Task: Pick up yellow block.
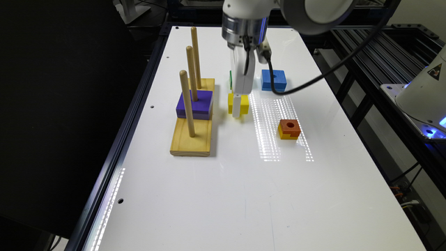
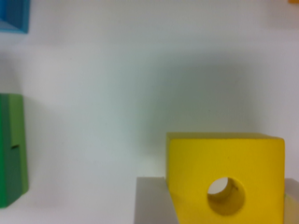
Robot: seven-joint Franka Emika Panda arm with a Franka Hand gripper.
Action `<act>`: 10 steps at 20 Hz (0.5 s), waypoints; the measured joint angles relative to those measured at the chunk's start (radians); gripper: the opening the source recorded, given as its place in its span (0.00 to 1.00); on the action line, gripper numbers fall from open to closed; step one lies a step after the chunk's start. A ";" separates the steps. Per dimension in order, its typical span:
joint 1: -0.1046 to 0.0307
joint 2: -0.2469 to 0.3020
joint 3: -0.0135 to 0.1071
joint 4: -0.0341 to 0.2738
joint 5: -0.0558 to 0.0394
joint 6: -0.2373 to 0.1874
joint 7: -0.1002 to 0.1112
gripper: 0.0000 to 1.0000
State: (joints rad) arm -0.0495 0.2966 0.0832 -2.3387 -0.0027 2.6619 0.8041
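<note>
The yellow block [image 2: 225, 179], just beside the peg board [image 1: 192, 136] on the white table [image 1: 216, 195], sits between the fingers [image 2: 152, 200] of the gripper [image 1: 237, 104], which clasp its sides as the arm [image 1: 244, 31] reaches straight down.

Blocks: five total. One yellow block [image 1: 244, 103], one blue block [image 1: 274, 80], one orange-topped block [image 1: 289, 129], one purple block [image 1: 200, 104], one green block [image 2: 11, 149]. One wooden peg base [image 1: 191, 141] with three upright pegs [image 1: 187, 103]. One white bench [image 1: 244, 195]. One robot arm.
</note>
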 joint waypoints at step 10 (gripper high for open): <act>0.000 -0.127 0.002 -0.002 0.0003 -0.126 0.000 0.00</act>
State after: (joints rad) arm -0.0495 0.1697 0.0854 -2.3407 -0.0024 2.5361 0.8041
